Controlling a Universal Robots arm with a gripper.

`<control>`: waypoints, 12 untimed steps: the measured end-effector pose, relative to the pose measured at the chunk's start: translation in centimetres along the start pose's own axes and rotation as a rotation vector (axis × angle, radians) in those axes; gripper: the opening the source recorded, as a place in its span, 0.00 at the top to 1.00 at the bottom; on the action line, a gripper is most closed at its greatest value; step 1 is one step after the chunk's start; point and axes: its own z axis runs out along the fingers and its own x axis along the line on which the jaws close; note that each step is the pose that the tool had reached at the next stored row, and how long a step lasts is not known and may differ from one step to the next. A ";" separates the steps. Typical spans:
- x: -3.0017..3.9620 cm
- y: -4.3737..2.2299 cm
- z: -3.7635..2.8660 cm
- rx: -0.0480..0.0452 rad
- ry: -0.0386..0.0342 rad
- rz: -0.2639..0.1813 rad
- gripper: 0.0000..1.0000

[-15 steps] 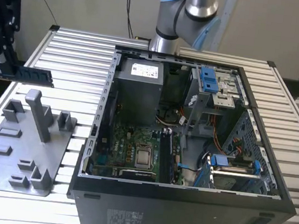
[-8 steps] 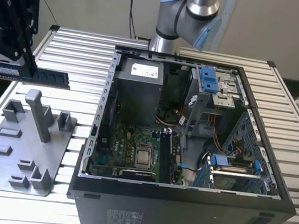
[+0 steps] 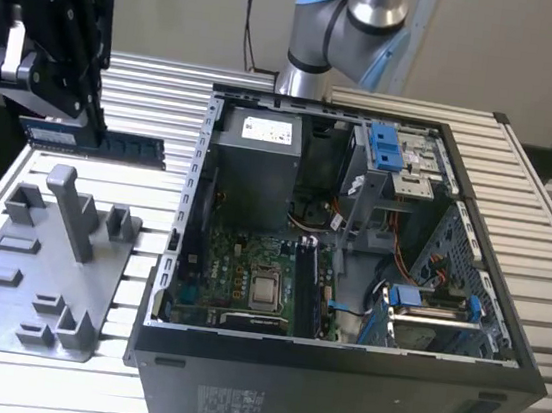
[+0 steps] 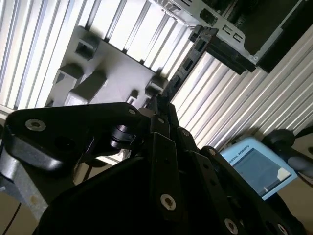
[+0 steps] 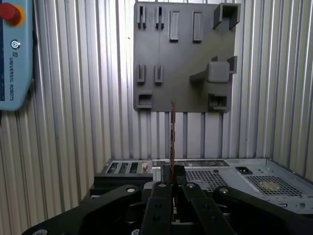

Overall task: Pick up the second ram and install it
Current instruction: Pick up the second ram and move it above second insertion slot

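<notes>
At the upper part of the exterior view's left, the black pincer (image 3: 92, 123) hangs above the slatted metal desk (image 3: 523, 166), its fingers pressed together on the second ram (image 3: 113, 142). The stick lies level with its long side horizontal. It is gripped near its middle, so one end juts toward the exterior view's left and the other toward the open computer case (image 3: 333, 395). It is in the air, apart from the grey holder tray (image 3: 35, 278) that sits lower in the frame, and outside the case wall.

In the first wrist view the second ram (image 5: 172, 132) shows edge-on as a thin line running straight out from between the tips of the pincer (image 5: 172, 169). Past it are the holder tray (image 5: 181, 58), flat on the desk (image 5: 73, 122), and a blue teach pendant (image 5: 14, 54) off to one side.

In the second wrist view the stick (image 4: 185, 63) reaches out as a dark strip from the pincer (image 4: 164, 105), with the tray (image 4: 112, 63) and the pendant (image 4: 259, 166) on either side of it.

Inside the case, the motherboard (image 3: 249, 264) lies exposed, well apart from the held stick. The arm (image 3: 350, 14) rises behind the case at the top of the exterior view.
</notes>
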 end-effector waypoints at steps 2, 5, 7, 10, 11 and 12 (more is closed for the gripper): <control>-0.03 -0.92 0.03 0.0000 0.0000 -0.001 0.86; -0.06 -2.27 0.07 0.0000 -0.0001 -0.002 0.86; -0.09 -3.18 0.10 -0.0001 -0.0001 -0.002 0.86; -0.13 -4.57 0.14 -0.0001 -0.0002 -0.003 0.86; -0.14 -5.03 0.15 -0.0001 -0.0001 -0.004 0.86; -0.15 -5.48 0.16 -0.0001 -0.0001 -0.004 0.86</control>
